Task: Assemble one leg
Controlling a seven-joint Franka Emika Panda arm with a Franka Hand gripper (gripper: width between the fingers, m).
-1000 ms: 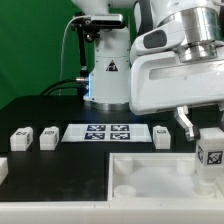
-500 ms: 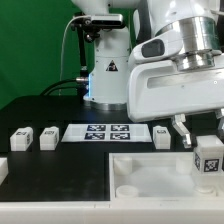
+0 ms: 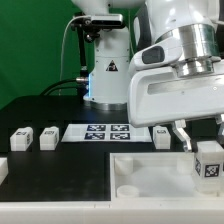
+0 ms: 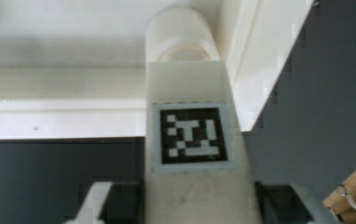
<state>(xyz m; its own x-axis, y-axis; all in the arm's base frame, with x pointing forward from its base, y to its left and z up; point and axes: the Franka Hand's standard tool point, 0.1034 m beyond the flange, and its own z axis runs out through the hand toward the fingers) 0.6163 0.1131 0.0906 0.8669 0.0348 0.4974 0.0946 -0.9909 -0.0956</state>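
Starting from the exterior view's left, one loose post point(image 3: 20, 137) and a second loose post point(image 3: 48, 137) are lying side by side on the black table point(image 3: 50, 165), close together but apart. Further along, the marker board point(image 3: 107, 132) is lying flat, and a third loose post point(image 3: 163, 135) is sitting just beside its right end. Across the foreground the large white tray-like part point(image 3: 150, 180) is stretching toward the right edge.

At the far right the gripper point(image 3: 206, 142) is hanging over that part, and its fingers point(image 3: 187, 137) are closed against the two sides of the leg point(image 3: 208, 163), holding it upright with its tag facing the camera. The leg's lower end is sitting over the tray-like part's right portion; whether it is touching the part I cannot tell.

Compared with a second ago, the leg is sitting lower, and the arm has been coming down steadily; everything on the table is lying where it was.

In the wrist view the leg point(image 4: 193, 120) is running straight out from between the fingers point(image 4: 107, 203), tag toward the lens, with its far end over the tray-like part point(image 4: 50, 100)
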